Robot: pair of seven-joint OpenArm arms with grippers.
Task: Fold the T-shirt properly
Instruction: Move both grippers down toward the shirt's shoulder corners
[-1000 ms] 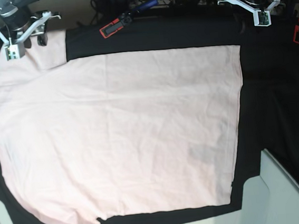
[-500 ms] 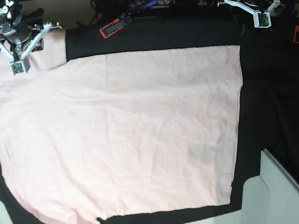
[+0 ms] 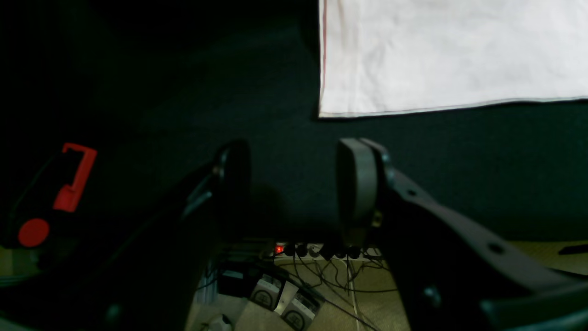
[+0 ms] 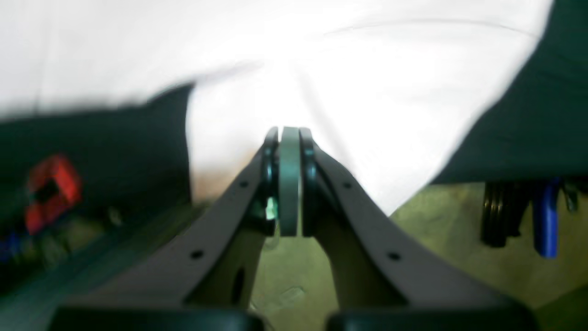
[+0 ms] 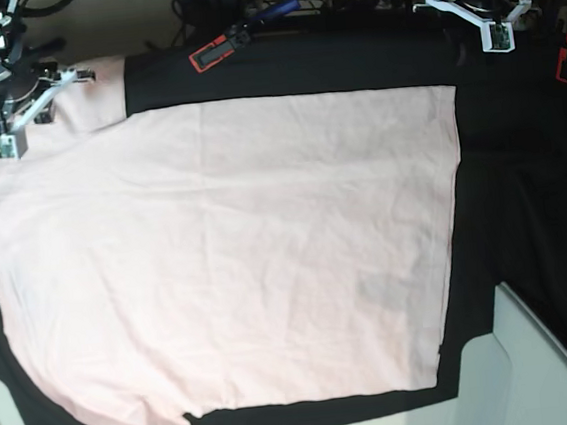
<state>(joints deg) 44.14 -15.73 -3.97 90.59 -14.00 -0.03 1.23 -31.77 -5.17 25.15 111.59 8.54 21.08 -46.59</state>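
Mostly the T-shirt (image 5: 228, 258) fills the black table cover (image 5: 523, 199), spread flat, plain side up; hem edge runs straight down the base view's right side w/ a wide bare strip of cover beyond it. Far sleeve lies at top left corner, near sleeve at bottom left. Left gripper (image 3: 291, 184) hangs over bare cover just off the hem corner, fingers wide apart, holding nothing. Right gripper (image 4: 289, 179) over the far sleeve, fingers pressed together, no cloth visible between them
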